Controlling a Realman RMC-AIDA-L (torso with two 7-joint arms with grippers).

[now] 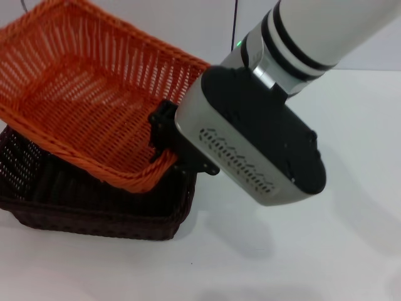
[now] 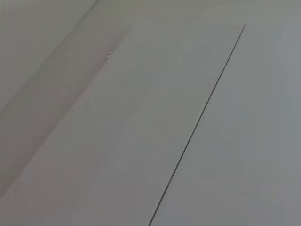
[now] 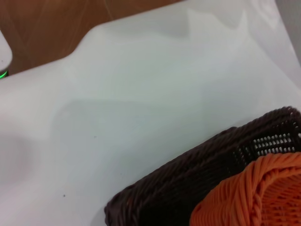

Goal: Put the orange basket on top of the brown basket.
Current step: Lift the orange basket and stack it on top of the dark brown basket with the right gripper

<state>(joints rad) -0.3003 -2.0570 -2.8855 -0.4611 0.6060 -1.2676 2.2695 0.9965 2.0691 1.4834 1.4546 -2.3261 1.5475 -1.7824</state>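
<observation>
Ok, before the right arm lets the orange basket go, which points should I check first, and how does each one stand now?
1. Right pincer grips the orange basket at its near-right rim: ok.
2. Orange basket is over the brown basket: ok, it overlaps most of it.
3. Orange basket sits level: not ok, it is tilted, its far-left side raised.
4. Orange basket's low corner rests inside the brown basket's rim: cannot tell.
5. Left arm is out of the way: ok in the head view; its pincer shows in no picture.

Woven plastic wicker, slightly glossy, on orange basket (image 1: 81,94) and brown basket (image 1: 94,207); smooth matt white table (image 1: 301,251); matt silver-and-black gripper (image 1: 164,135) casing.
</observation>
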